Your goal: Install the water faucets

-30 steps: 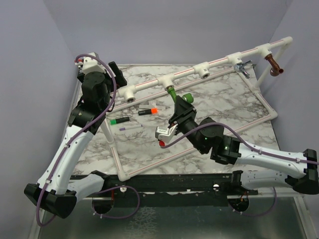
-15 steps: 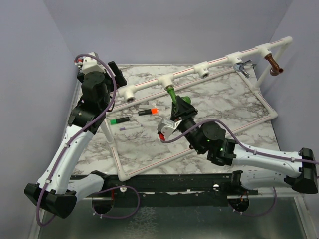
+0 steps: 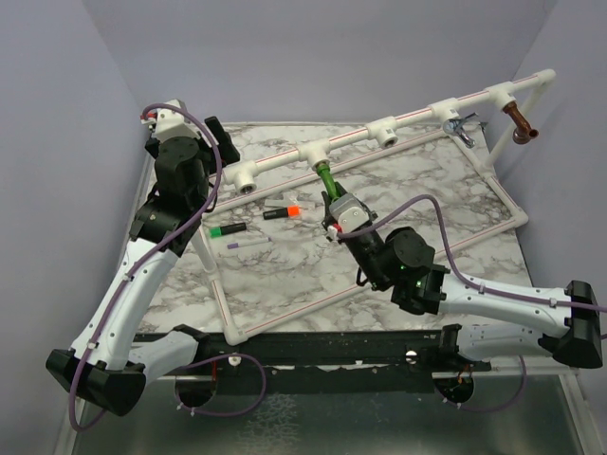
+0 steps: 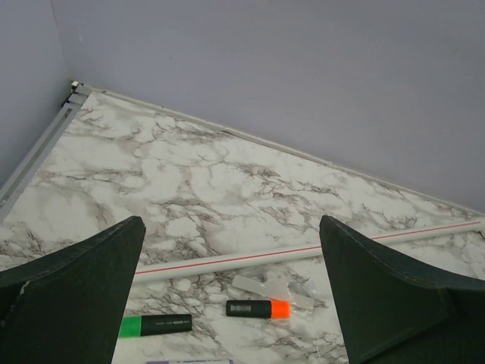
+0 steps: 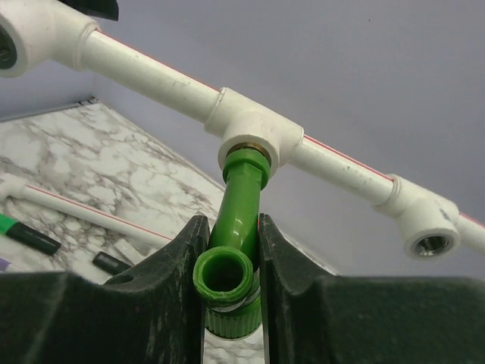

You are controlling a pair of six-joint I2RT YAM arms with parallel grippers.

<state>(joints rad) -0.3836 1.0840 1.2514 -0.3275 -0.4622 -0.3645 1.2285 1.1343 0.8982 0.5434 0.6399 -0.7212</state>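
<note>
While the right claw grasps the green faucet, its end sits in a tee fitting.
Left claw is released, near the far-left corner of the surface.

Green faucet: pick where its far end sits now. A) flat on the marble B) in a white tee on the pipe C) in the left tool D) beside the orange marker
B: the right wrist view shows the green faucet entering the white tee, the right tool shut on it.

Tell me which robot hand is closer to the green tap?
Right. The right gripper is clamped on the green tap; the left gripper hangs open, well off to its left.
</note>
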